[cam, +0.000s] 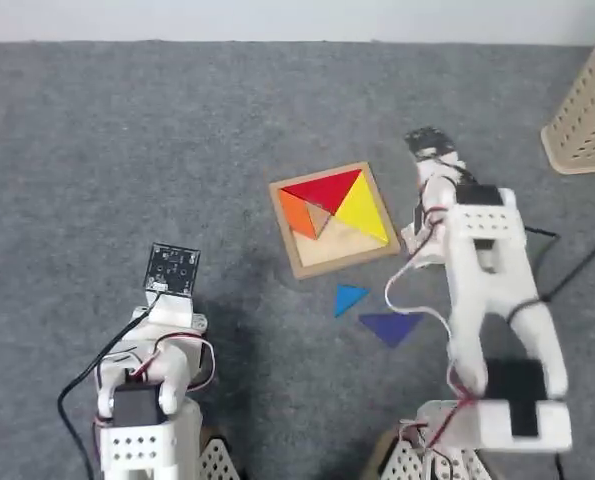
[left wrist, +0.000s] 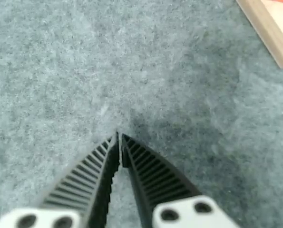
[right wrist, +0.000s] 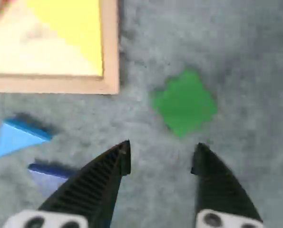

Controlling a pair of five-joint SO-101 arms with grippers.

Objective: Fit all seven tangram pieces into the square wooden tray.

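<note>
The square wooden tray [cam: 299,264] lies mid-table and holds a red triangle [cam: 327,188], a yellow triangle [cam: 365,212] and an orange piece [cam: 296,213]. A light blue triangle [cam: 349,298] and a dark blue triangle [cam: 390,326] lie on the carpet in front of it. In the right wrist view a green square [right wrist: 184,102] rests beside the tray corner [right wrist: 110,85], just ahead of my open, empty right gripper [right wrist: 162,154]. My left gripper [left wrist: 118,141] is shut over bare carpet, well left of the tray.
A perforated beige basket [cam: 587,110] stands at the far right edge. Grey carpet covers the whole table. The right arm [cam: 487,270] stretches along the tray's right side, and the left arm [cam: 157,370] sits near the front left.
</note>
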